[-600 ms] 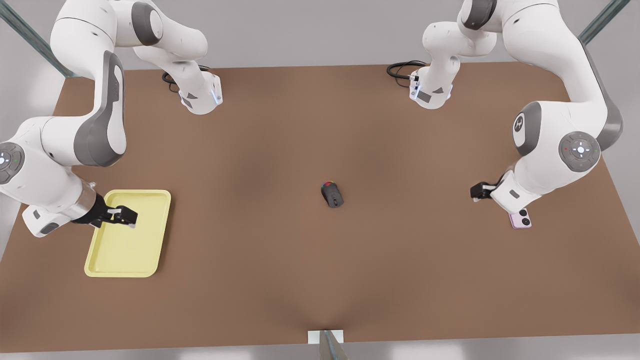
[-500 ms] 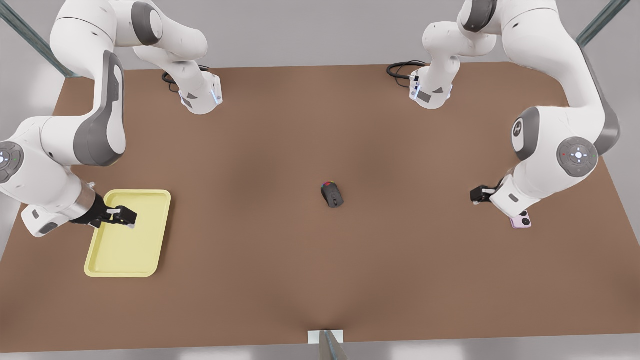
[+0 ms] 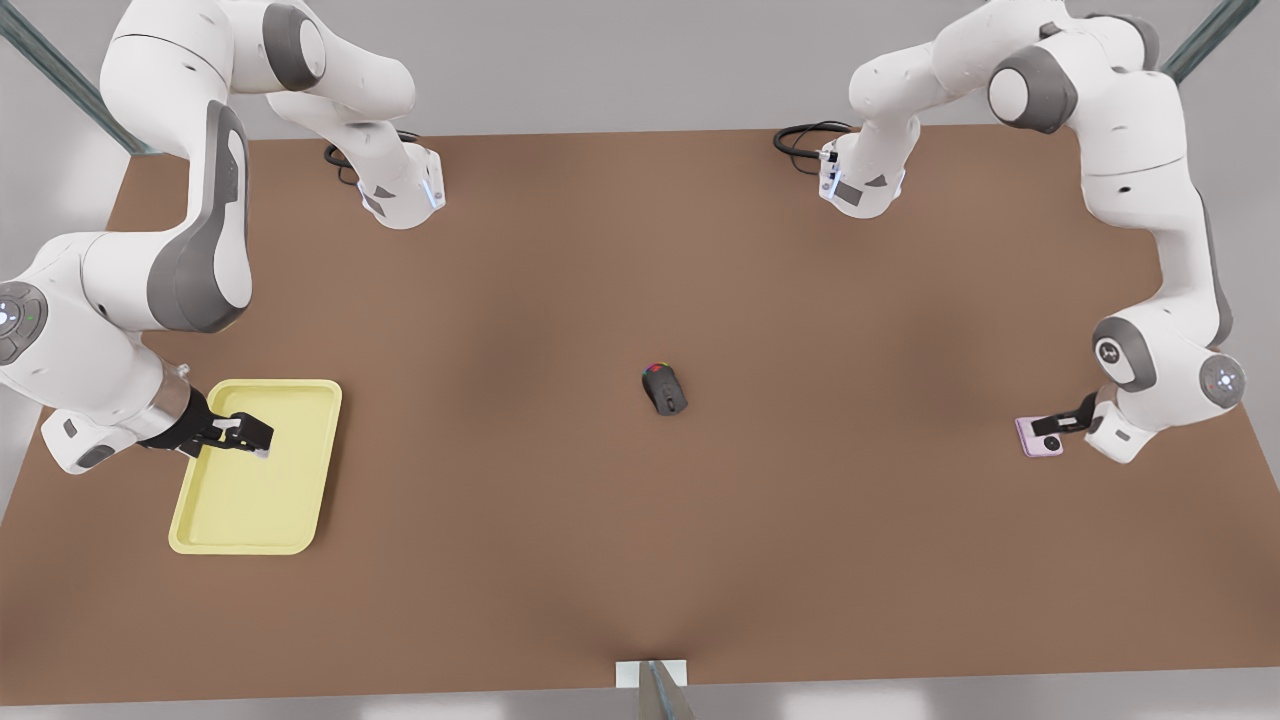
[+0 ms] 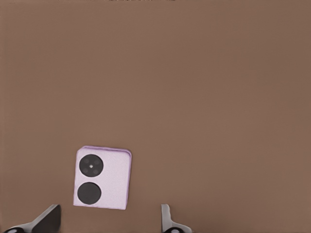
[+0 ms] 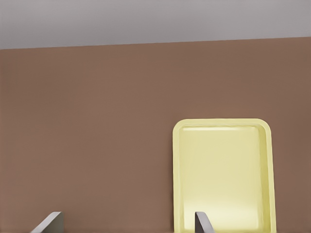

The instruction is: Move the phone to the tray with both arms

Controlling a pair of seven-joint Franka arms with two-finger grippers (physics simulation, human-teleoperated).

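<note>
Since the earlier frame, the left pincer has been swung down beside the phone, fingers spread and empty. The phone lies flat near the worktop edge; thin, stiff and likely slippery, it is best pinched across its long sides. The right pincer waits, spread, over the tray, with open worktop between apart from a mouse.

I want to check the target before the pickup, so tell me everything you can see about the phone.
The phone is a small, flat, pale pink rectangle with rounded corners and a matte look. Two round black camera lenses sit in a row near one edge, facing up. It lies flat on the brown table near the front view's right edge, far from the tray. The left end effector, fingers open, hovers at it; no contact is visible.
</note>
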